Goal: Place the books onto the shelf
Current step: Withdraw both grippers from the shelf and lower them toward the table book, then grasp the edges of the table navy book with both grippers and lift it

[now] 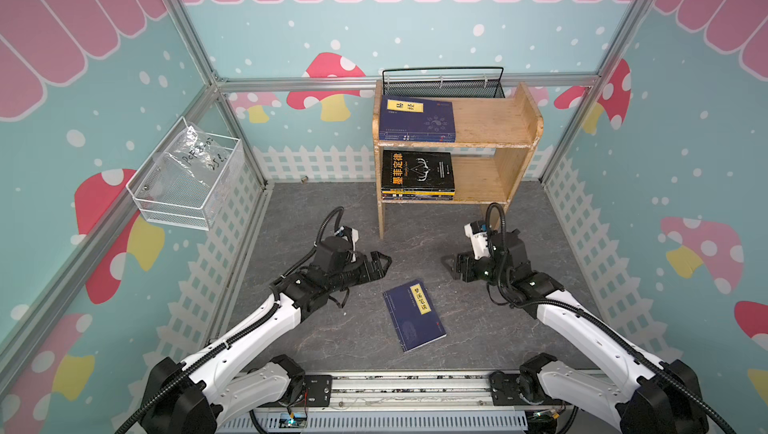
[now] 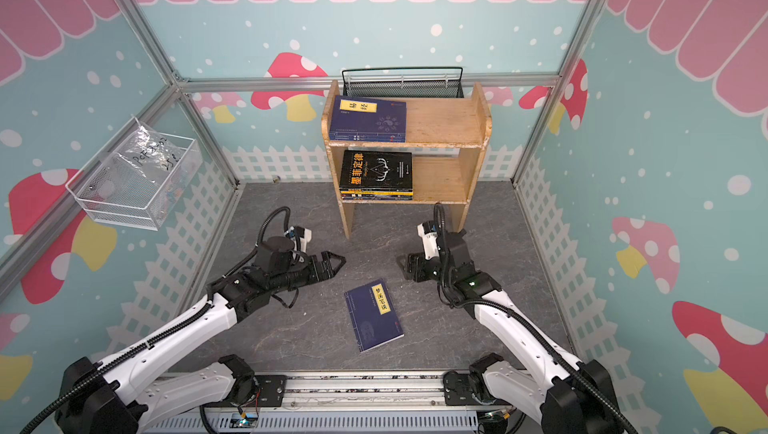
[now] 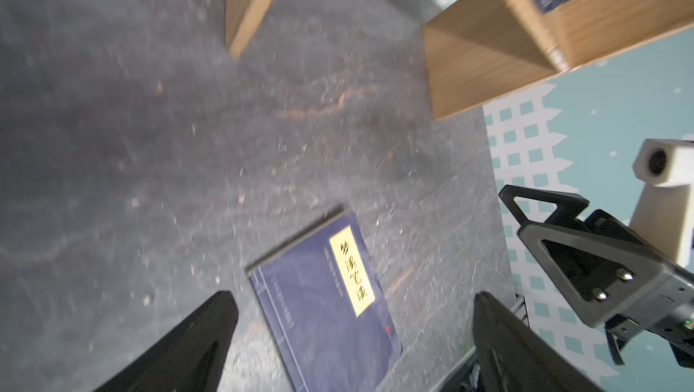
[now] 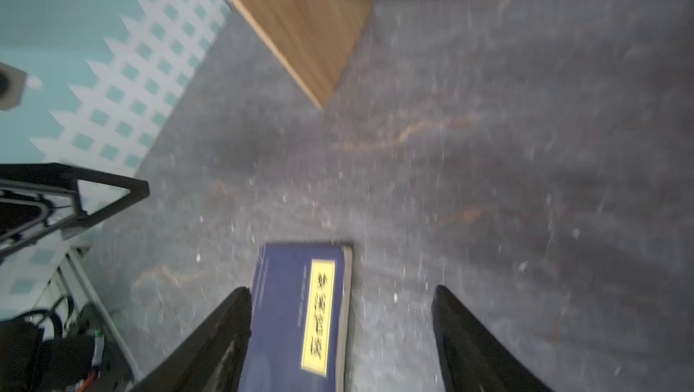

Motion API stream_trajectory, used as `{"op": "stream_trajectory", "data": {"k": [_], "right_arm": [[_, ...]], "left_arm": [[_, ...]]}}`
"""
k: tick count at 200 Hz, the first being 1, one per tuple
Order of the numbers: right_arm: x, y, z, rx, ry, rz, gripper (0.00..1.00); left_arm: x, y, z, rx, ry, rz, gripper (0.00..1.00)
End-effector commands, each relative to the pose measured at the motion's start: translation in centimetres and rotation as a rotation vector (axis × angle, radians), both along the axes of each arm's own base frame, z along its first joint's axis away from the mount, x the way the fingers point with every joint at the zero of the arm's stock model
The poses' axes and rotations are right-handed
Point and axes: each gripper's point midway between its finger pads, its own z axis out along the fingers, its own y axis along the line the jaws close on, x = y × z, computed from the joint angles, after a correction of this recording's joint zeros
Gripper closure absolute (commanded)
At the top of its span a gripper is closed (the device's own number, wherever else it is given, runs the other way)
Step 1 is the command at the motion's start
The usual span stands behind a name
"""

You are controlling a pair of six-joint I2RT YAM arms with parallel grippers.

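One navy book with a yellow title label [image 1: 413, 314] [image 2: 373, 315] lies flat on the dark floor between my two grippers, touched by neither. My left gripper [image 1: 384, 263] [image 3: 355, 298] hovers open to its left. My right gripper [image 1: 446, 263] [image 4: 341, 291] hovers open to its right. The same book [image 3: 326, 303] [image 4: 300, 315] shows beyond the fingertips in both wrist views. The light-wood shelf [image 1: 490, 120] [image 2: 440, 120] stands at the back. A navy stack of books [image 1: 417, 120] lies on its top tier, and a black-covered stack [image 1: 417, 174] on the lower tier.
A black mesh basket [image 1: 442, 82] sits behind the shelf's top. A white wire basket [image 1: 187, 178] holding a plastic bag hangs on the left wall. The right halves of both shelf tiers are bare wood. A metal rail [image 1: 399, 386] runs along the front edge.
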Motion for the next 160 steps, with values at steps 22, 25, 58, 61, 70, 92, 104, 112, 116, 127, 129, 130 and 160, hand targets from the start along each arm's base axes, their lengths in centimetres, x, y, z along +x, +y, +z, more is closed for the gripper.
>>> {"op": "stream_trajectory", "data": {"k": [22, 25, 58, 61, 70, 92, 104, 112, 116, 127, 129, 130, 160], "right_arm": [[-2.7, 1.8, -4.5, 0.089, 0.151, 0.024, 0.3], [-2.9, 1.9, -4.8, 0.088, 0.161, 0.029, 0.3], [-4.5, 3.7, -7.4, 0.035, 0.223, 0.108, 0.34], [-4.6, 3.9, -7.7, 0.03, 0.23, 0.118, 0.35], [-4.9, 4.2, -8.3, 0.02, 0.252, 0.131, 0.38], [-5.8, 5.0, -9.7, 0.0, 0.301, 0.155, 0.45], [-6.1, 5.3, -10.0, -0.008, 0.304, 0.16, 0.47], [-6.3, 5.4, -10.2, -0.009, 0.307, 0.162, 0.47], [-6.4, 5.4, -10.3, -0.006, 0.311, 0.163, 0.47], [-6.7, 5.7, -10.5, 0.01, 0.312, 0.176, 0.47], [-6.7, 5.7, -10.5, 0.013, 0.313, 0.179, 0.47], [-6.7, 5.8, -10.6, 0.014, 0.315, 0.18, 0.47], [-6.9, 6.6, -11.5, 0.027, 0.344, 0.204, 0.52]], "left_arm": [[-3.0, 0.7, -5.5, -0.075, 0.198, 0.163, 0.0], [-3.2, 0.6, -5.8, -0.074, 0.206, 0.163, 0.0], [-4.2, -1.3, -8.2, -0.082, 0.275, 0.123, 0.0], [-4.3, -1.6, -8.3, -0.086, 0.281, 0.117, 0.0], [-4.5, -2.6, -9.0, -0.092, 0.303, 0.099, 0.0], [-4.7, -4.6, -10.4, -0.118, 0.353, 0.05, 0.0], [-4.7, -5.2, -11.0, -0.123, 0.375, 0.04, 0.01], [-4.7, -5.4, -11.2, -0.124, 0.382, 0.037, 0.01], [-4.6, -5.5, -11.3, -0.125, 0.384, 0.035, 0.01], [-4.5, -5.7, -11.5, -0.126, 0.381, 0.029, 0.01], [-4.4, -5.7, -11.5, -0.125, 0.381, 0.028, 0.0], [-4.4, -5.8, -11.6, -0.123, 0.382, 0.028, 0.0], [-3.8, -7.3, -12.1, -0.175, 0.383, -0.013, 0.01]]}}
